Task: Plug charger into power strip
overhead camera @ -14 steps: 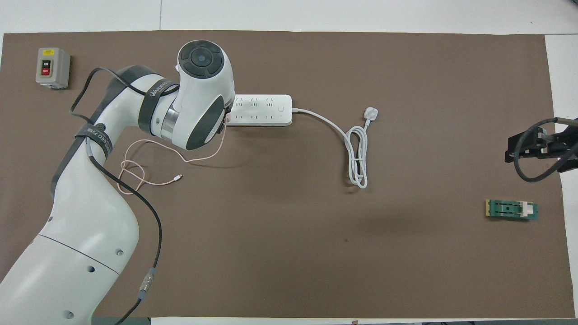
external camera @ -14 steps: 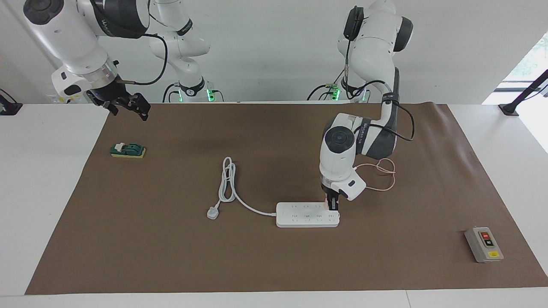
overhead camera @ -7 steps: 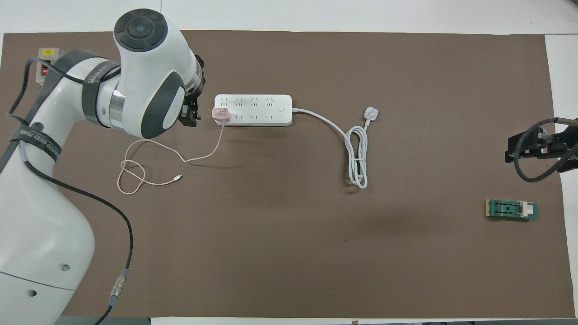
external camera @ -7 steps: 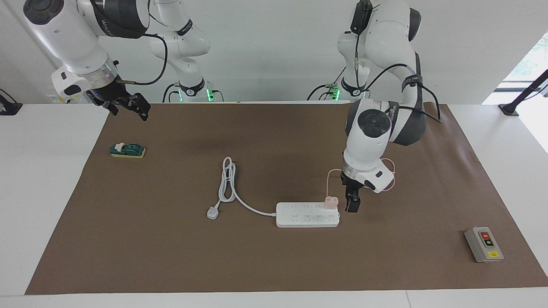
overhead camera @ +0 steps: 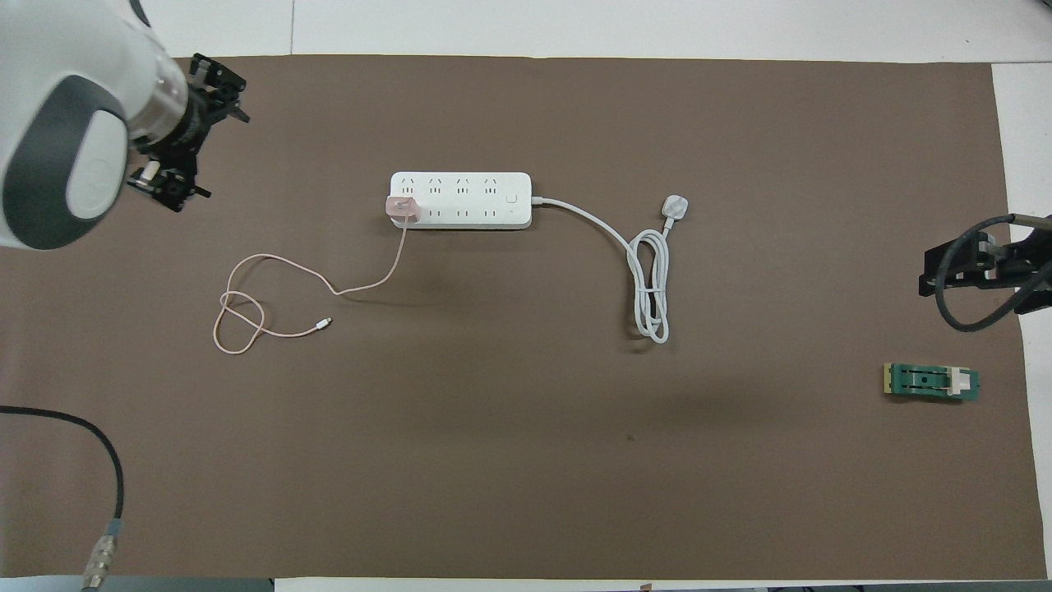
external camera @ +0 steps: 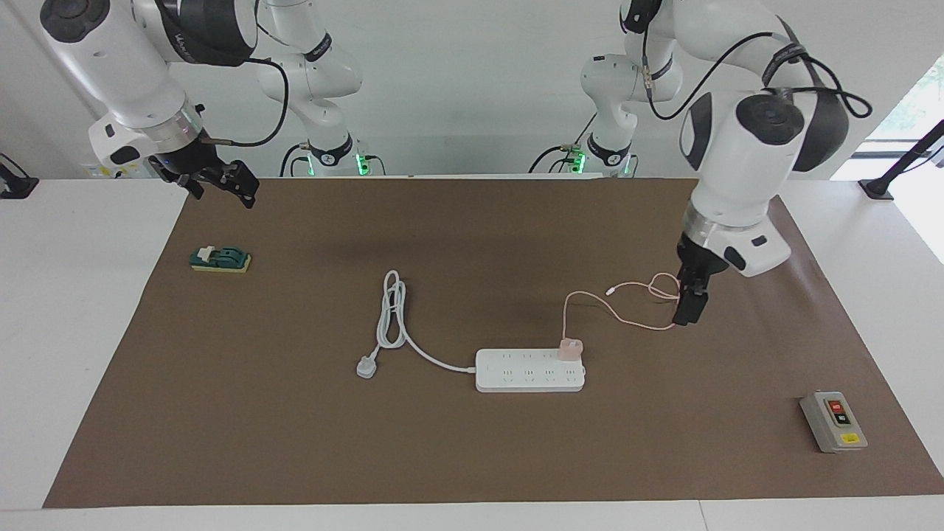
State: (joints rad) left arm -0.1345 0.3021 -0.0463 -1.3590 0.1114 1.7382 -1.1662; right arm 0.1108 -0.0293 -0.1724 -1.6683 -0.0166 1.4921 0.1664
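The pale-pink charger (external camera: 569,348) (overhead camera: 403,209) stands plugged into the white power strip (external camera: 516,377) (overhead camera: 468,200), in a socket at the strip's end toward the left arm's end of the table. Its thin pink cable (external camera: 627,306) (overhead camera: 246,316) trails off in loose loops over the mat. My left gripper (external camera: 687,306) (overhead camera: 191,136) hangs open and empty, raised over the mat and well apart from the charger. My right gripper (external camera: 221,188) (overhead camera: 945,267) waits open and empty in the air over the mat's edge at the right arm's end.
The strip's thick white cord (external camera: 391,313) (overhead camera: 649,288) lies coiled beside it and ends in a grey-white plug (external camera: 366,366) (overhead camera: 675,205). A green switch block (external camera: 220,259) (overhead camera: 931,382) lies below the right gripper. A grey button box (external camera: 833,422) sits by the mat's corner.
My left gripper opened, let go of the charger, rose and swung away toward the left arm's end of the table. The charger stayed in its socket. The right arm has not moved.
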